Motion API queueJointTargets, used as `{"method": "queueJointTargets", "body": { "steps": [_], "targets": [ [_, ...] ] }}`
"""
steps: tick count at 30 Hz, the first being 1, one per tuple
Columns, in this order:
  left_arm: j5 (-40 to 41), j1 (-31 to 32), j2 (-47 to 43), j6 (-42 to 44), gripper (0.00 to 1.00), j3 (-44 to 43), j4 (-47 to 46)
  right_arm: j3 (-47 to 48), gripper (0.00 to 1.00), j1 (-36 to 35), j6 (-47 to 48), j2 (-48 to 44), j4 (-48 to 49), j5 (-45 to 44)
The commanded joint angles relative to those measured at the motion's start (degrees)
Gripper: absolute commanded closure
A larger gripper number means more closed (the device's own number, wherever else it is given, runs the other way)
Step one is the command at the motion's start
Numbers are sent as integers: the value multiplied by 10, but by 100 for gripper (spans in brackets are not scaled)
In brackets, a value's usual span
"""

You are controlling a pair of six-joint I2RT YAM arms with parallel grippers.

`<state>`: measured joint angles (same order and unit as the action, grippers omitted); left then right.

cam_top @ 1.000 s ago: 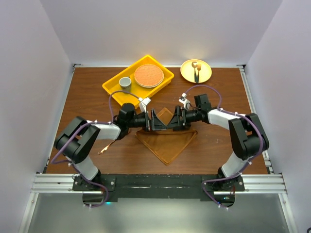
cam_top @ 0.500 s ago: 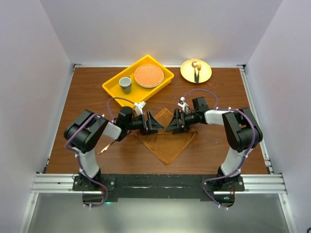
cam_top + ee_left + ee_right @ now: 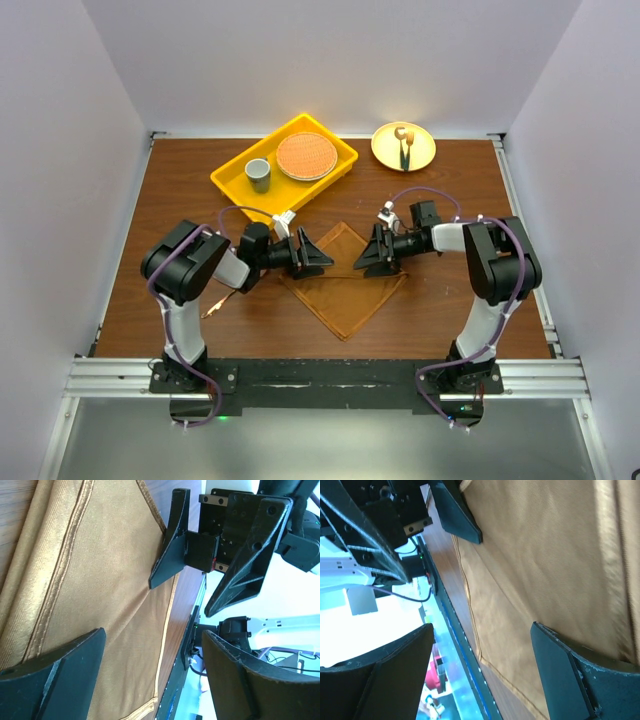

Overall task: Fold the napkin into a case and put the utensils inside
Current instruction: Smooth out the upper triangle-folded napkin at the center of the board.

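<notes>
- Both grippers have drawn apart since a second ago, when they were almost nose to nose over the cloth's middle.
- Left gripper [image 3: 322, 258] is low over the left part of the napkin [image 3: 345, 295], right gripper [image 3: 364, 260] over its right part.
- Jaws of both stand wide, nothing between them.
- Napkin lies flat on the table [image 3: 450, 300], one crease running side to side.
- Spoon [image 3: 211, 312] lies left of the napkin, apart from it.

Yellow tray [image 3: 280, 190] on brown table [image 3: 180, 200] holds grey cup [image 3: 258, 172], orange disc [image 3: 305, 155]; yellow plate [image 3: 422, 152] nearby.
</notes>
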<state>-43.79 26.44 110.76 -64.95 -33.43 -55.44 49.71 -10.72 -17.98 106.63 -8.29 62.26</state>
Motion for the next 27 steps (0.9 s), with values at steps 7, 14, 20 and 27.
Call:
{"method": "queueJointTargets", "body": {
  "steps": [7,14,20,27],
  "targets": [
    [5,-16,16,22,19,19,20,22,16,56,219,22,-218,-25],
    [6,-18,20,32,20,21,29,21,17,84,233,46,-219,-23],
    [9,-21,24,16,21,25,21,23,19,87,216,67,-209,-22],
    [-2,-24,26,15,21,32,-7,13,22,89,203,66,-197,-31]
  ]
}}
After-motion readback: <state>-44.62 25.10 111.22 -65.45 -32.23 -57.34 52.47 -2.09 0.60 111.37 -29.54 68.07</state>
